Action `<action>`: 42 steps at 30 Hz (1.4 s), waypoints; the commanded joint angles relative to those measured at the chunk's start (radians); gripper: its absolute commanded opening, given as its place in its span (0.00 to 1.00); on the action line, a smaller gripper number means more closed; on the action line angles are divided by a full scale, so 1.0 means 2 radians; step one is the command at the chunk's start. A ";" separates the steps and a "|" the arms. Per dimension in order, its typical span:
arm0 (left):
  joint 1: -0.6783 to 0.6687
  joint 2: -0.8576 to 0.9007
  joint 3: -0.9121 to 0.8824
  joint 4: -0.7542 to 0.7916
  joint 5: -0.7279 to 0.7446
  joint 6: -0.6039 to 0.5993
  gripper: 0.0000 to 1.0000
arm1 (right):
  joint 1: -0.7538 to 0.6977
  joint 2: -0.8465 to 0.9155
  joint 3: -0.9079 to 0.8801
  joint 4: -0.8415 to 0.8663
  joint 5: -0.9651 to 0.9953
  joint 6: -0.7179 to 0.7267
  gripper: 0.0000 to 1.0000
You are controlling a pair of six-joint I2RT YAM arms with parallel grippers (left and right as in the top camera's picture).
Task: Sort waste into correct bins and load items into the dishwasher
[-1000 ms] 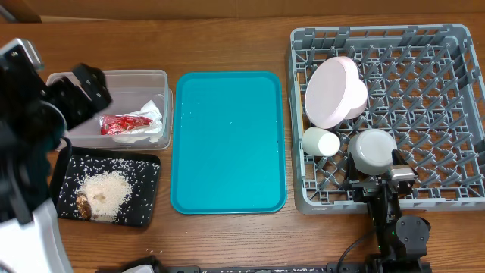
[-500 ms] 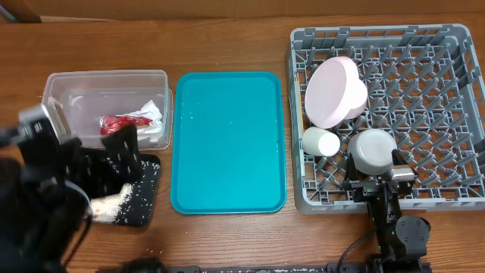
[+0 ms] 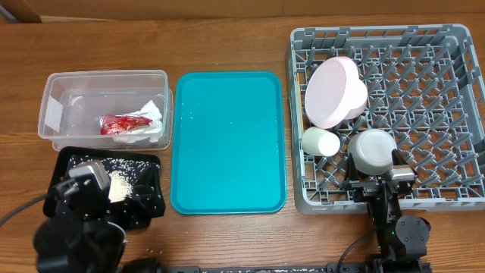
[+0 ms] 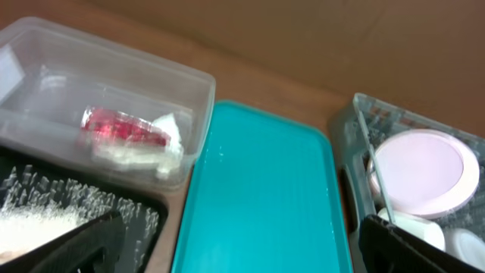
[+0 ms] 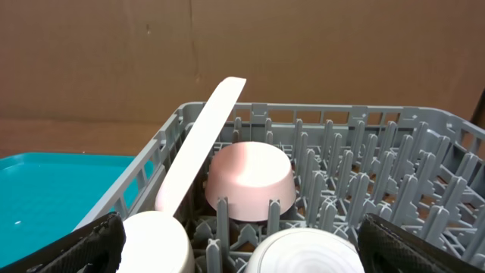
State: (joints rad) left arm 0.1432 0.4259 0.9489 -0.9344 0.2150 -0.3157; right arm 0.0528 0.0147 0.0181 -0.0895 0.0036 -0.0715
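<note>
While both grippers stand spread wide and empty, the left gripper (image 4: 239, 231) hangs over the black tray (image 3: 148, 162) off the teal tray's (image 3: 227, 140) near-left corner, with the rice (image 3: 119, 186) beneath it and the red wrapper (image 3: 123, 123) and napkin (image 3: 154, 112) ahead in the clear tub (image 3: 106, 74). Right of the teal tray, the right gripper (image 5: 241, 231) faces the bowl (image 3: 373, 149) and cup (image 3: 320, 142), with the plate (image 3: 333, 92) tilted behind them in the grey rack (image 3: 439, 114). Nothing lies on the teal tray, so neither arm seems to have anything to fetch.

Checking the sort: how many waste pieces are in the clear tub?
2. Red wrapper near the middle of the tub; white napkin touching it, by the right wall. Nothing else shows.
</note>
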 commanded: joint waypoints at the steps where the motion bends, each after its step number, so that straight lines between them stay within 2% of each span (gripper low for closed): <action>1: -0.003 -0.050 -0.083 0.088 0.000 -0.011 1.00 | -0.002 -0.006 -0.005 0.003 -0.003 -0.002 1.00; 6: -0.004 -0.117 -0.212 0.290 0.000 -0.047 1.00 | -0.002 -0.006 -0.005 0.003 -0.003 -0.002 1.00; 9: -0.004 -0.147 -0.273 0.382 -0.001 -0.048 1.00 | -0.002 -0.006 -0.005 0.003 -0.003 -0.002 1.00; 14: -0.013 -0.202 -0.351 0.468 -0.025 -0.048 1.00 | -0.002 -0.006 -0.005 0.003 -0.003 -0.002 1.00; 21: -0.050 -0.211 -0.419 0.488 -0.107 -0.048 1.00 | -0.002 -0.006 -0.005 0.003 -0.003 -0.002 1.00; 28: -0.050 -0.211 -0.473 0.501 -0.121 -0.042 1.00 | -0.002 -0.006 -0.005 0.003 -0.003 -0.002 1.00; 31: -0.050 -0.211 -0.472 0.456 -0.121 0.000 1.00 | -0.002 -0.006 -0.005 0.003 -0.003 -0.002 1.00; 32: -0.050 -0.211 -0.472 0.427 -0.122 0.039 1.00 | -0.002 -0.006 -0.005 0.003 -0.003 -0.002 1.00; 33: -0.055 -0.211 -0.472 0.429 -0.118 0.089 1.00 | -0.002 -0.006 -0.005 0.003 -0.003 -0.002 1.00; 36: -0.066 -0.211 -0.472 0.429 -0.119 0.144 1.00 | -0.002 -0.006 -0.005 0.003 -0.003 -0.002 1.00; 42: -0.073 -0.211 -0.472 0.428 -0.119 0.159 1.00 | -0.002 -0.006 -0.005 0.003 -0.003 -0.002 1.00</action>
State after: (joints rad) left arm 0.0059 0.0147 0.0090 -0.0784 -0.0128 -0.0731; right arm 0.0528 0.0147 0.0181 -0.0902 0.0032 -0.0719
